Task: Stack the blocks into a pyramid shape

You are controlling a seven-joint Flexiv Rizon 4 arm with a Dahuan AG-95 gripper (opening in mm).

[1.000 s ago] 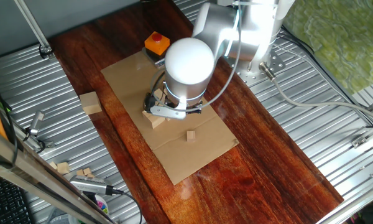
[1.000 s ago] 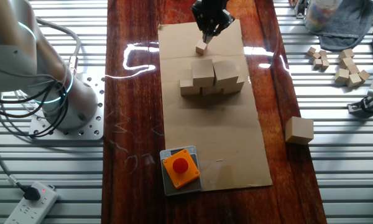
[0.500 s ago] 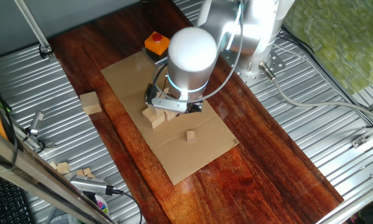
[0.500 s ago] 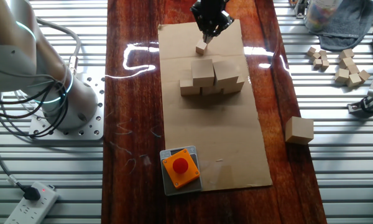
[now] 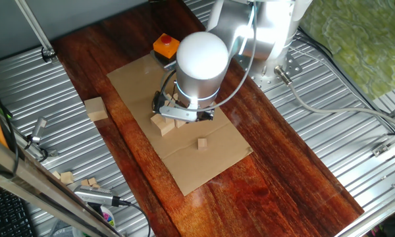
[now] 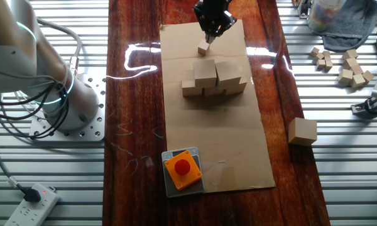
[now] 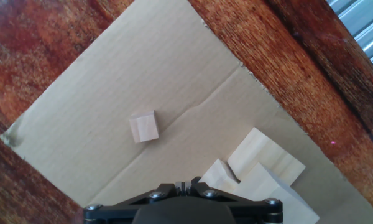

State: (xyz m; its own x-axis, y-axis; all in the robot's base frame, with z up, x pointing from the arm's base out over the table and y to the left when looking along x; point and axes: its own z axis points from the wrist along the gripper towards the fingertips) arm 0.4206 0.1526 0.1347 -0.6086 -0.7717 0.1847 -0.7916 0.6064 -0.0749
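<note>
**Gripper above the far end of the cardboard, blocks stacked in two tiers**

Gripper (image 6: 211,28) hangs over the far part of the cardboard sheet (image 6: 239,157), just above and beside the tiny wooden cube (image 6: 203,49), which lies alone on the sheet. Its fingers are together: in the other fixed view they show black and closed by the tiny cube, while in the hand view only the base of the hand shows along the bottom edge, and in one fixed view the arm's white rounded joint (image 5: 201,58) covers it.

The stacked blocks (image 6: 214,78) sit near the middle of the cardboard, touching one another. A lower row runs across the sheet, and two blocks rest on top of it side by side. In the hand view their pale tops show at the lower right, close to the hand, while the tiny cube lies apart from them, near a crease in the cardboard.

One more large block (image 6: 302,131) stands off the cardboard, at the edge of the dark wooden table (image 6: 132,94) beside the ribbed metal surface. A heap of small cubes (image 6: 342,64) lies on that metal, well apart from the stack. The orange box (image 6: 182,167) with its dark red button sits at the near corner of the cardboard
</note>
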